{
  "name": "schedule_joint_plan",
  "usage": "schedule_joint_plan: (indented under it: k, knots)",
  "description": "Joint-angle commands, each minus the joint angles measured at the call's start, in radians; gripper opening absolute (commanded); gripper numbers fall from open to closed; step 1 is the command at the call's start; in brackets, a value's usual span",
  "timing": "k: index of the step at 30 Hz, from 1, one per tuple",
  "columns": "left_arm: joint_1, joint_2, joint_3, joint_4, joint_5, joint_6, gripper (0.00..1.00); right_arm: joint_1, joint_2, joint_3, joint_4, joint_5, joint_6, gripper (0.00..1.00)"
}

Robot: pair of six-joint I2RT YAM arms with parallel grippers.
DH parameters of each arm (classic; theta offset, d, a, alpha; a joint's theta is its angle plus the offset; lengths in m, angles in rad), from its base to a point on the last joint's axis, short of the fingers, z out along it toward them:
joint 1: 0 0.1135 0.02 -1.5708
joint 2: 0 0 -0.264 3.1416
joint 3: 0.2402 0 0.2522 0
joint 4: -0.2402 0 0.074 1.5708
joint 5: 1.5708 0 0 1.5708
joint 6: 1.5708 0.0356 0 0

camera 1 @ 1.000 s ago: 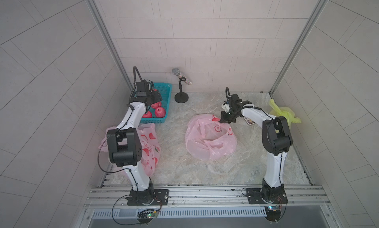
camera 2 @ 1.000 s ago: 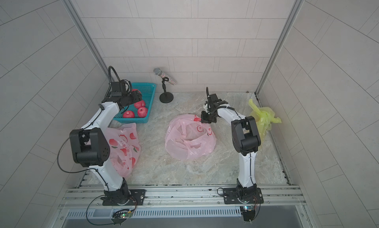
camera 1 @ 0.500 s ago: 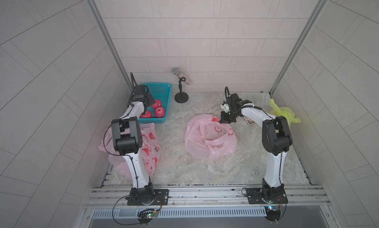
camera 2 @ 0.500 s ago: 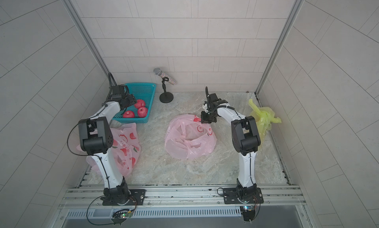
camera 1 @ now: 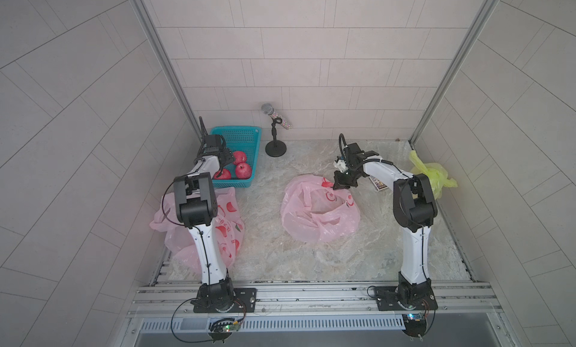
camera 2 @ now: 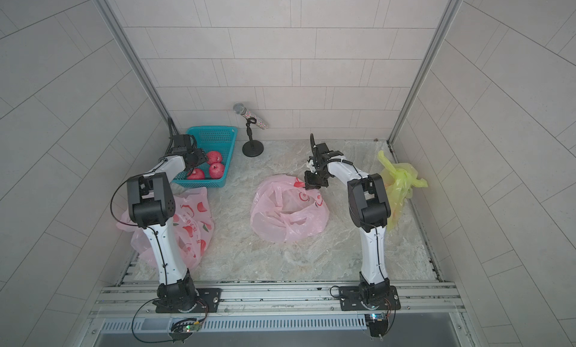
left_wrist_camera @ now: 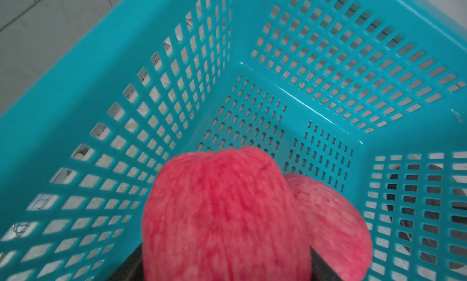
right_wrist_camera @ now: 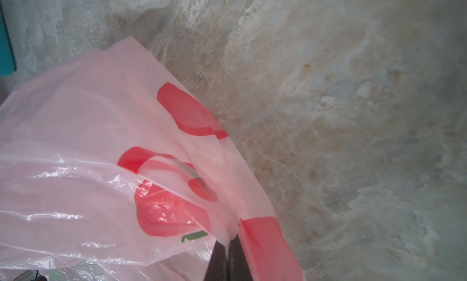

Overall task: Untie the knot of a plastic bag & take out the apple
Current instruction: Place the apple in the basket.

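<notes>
The left tool (camera 1: 229, 160) was down in the teal basket (camera 1: 246, 133) at the counter's (camera 1: 280, 258) far left corner. Its jaws were spread wide and pressed on both sides of a round, red, faintly streaked apple (left_wrist_camera: 222, 211). Only slivers of its dark fingers (left_wrist_camera: 126, 269) showed past the fruit, and whether the apple hung clear of the basket floor could not be told. The basket was glossy moulded plastic, with rectangular holes in the walls and narrow slots in the floor. 3 more apples (camera 1: 243, 170) lay in it, 1 of them half hidden behind the held fruit in the left wrist view.

In the middle of the counter the pink bag (camera 1: 314, 217) slumped: thin translucent film, crinkled and shiny, mouth gaping, printed with red apple shapes. The right tool (right_wrist_camera: 229, 244) was clamped tight on a pinch of that film at the bag's far right rim. What lay inside was hard to make out.

A second pink bag (camera 1: 226, 223) sat at the left edge, partly covered by the left arm, its red writing too small to read. A yellow-green bag (camera 1: 433, 174) was bunched at the right edge. A glittery microphone (camera 1: 274, 116) stood on a round-based stand at the far edge. A small printed card (camera 1: 378, 184) lay just beside the right arm, illegible.
</notes>
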Motion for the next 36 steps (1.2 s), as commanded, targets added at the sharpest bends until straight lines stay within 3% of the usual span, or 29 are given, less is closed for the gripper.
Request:
schedule_joint_plan:
  k: [1, 14, 27, 28, 29, 31, 33, 36]
  knots:
    - [0.007, 0.021, 0.03, 0.018, 0.001, -0.02, 0.73, 0.006, 0.02, 0.025, -0.036, -0.009, -0.026, 0.0]
    - [0.007, 0.072, 0.061, -0.004, 0.021, -0.027, 0.81, 0.011, 0.041, 0.048, -0.043, -0.016, -0.025, 0.0]
    - [0.006, 0.033, 0.028, 0.02, 0.015, -0.018, 0.9, 0.029, 0.046, 0.074, -0.055, -0.005, -0.029, 0.02]
    - [0.007, 0.019, 0.021, 0.029, 0.015, -0.016, 0.91, 0.03, 0.044, 0.076, -0.055, -0.005, -0.029, 0.03]
    - [0.007, 0.004, 0.016, 0.036, 0.015, -0.016, 0.99, 0.032, 0.041, 0.079, -0.056, -0.007, -0.03, 0.06]
    - [0.007, -0.031, 0.012, 0.046, 0.019, -0.013, 1.0, 0.037, 0.033, 0.085, -0.058, -0.02, -0.034, 0.14]
    - [0.006, -0.075, 0.01, 0.047, 0.023, 0.0, 1.0, 0.043, 0.024, 0.095, -0.06, -0.04, -0.039, 0.27]
    - [0.002, -0.171, -0.011, 0.057, 0.048, 0.02, 1.0, 0.049, -0.013, 0.105, -0.063, -0.059, -0.038, 0.56]
